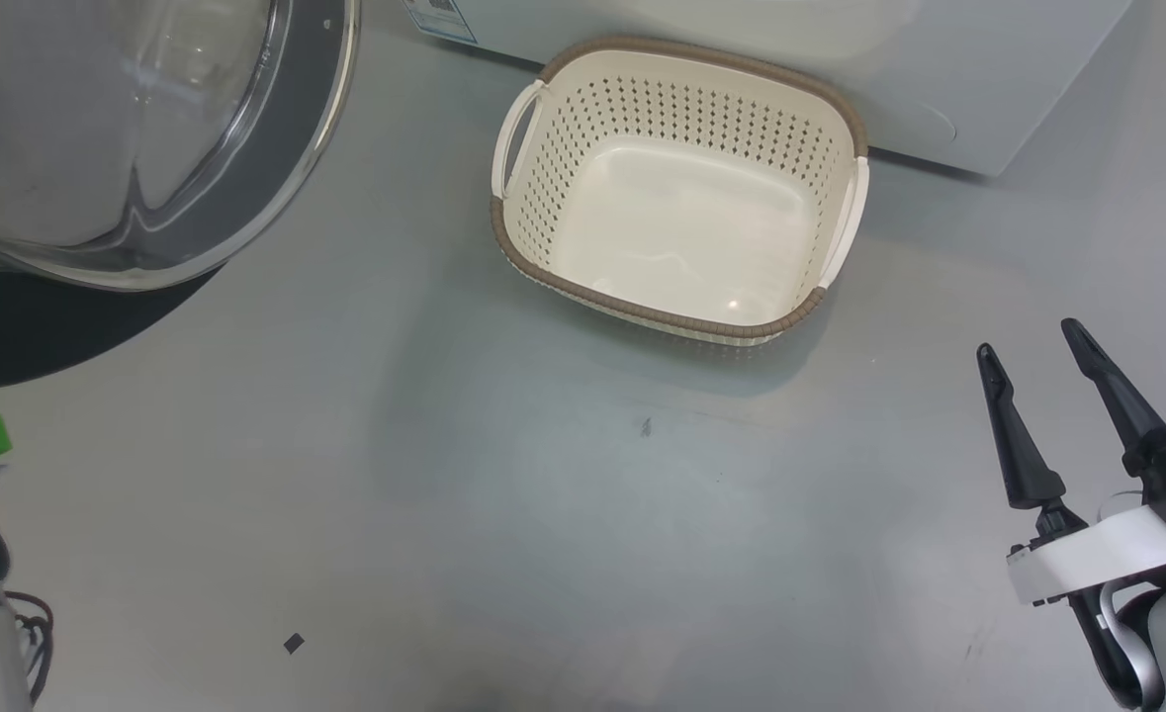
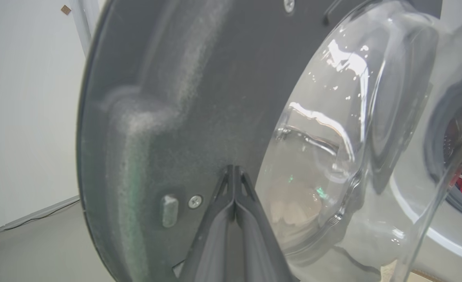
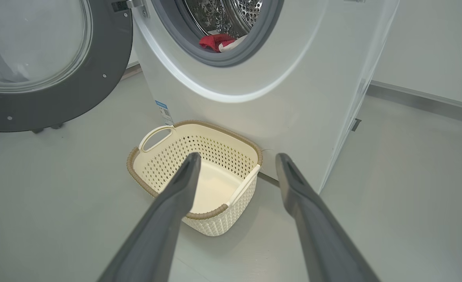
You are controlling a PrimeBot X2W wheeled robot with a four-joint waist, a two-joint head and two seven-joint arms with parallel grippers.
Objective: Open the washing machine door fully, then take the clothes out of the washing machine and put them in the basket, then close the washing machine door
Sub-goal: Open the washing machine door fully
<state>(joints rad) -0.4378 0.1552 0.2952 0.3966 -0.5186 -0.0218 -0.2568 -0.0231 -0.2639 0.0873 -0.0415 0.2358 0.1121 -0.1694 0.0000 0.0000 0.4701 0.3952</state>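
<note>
A large round washing machine door [image 3: 58, 102], with a wide glossy black rim around a bulging clear glass bowl, stands swung open to the left of a big white front-loading washing machine [image 3: 254, 109]. Inside the machine, a grey rubber gasket [image 3: 231, 58] rings a perforated steel drum [image 3: 231, 11]. Red clothes [image 3: 215, 41] with white trim lie crumpled at the near bottom lip of the drum.

On the smooth grey floor [image 1: 444, 494], just in front of the machine, sits a small cream plastic basket [image 1: 681, 321]. It is a rounded rectangle with diamond-perforated walls, a brown woven-look rim, two loop handles and a glossy flat bottom.

The left gripper [image 2: 234, 169] has its two dark tapered fingers pressed together, the tips at the door's matt, dusty dark inner face, beside a small screw [image 2: 194, 201].

The right gripper [image 1: 1028, 339] hangs at the near right, above the floor and well apart from the basket, with its long fingers spread wide and gripping nothing.
</note>
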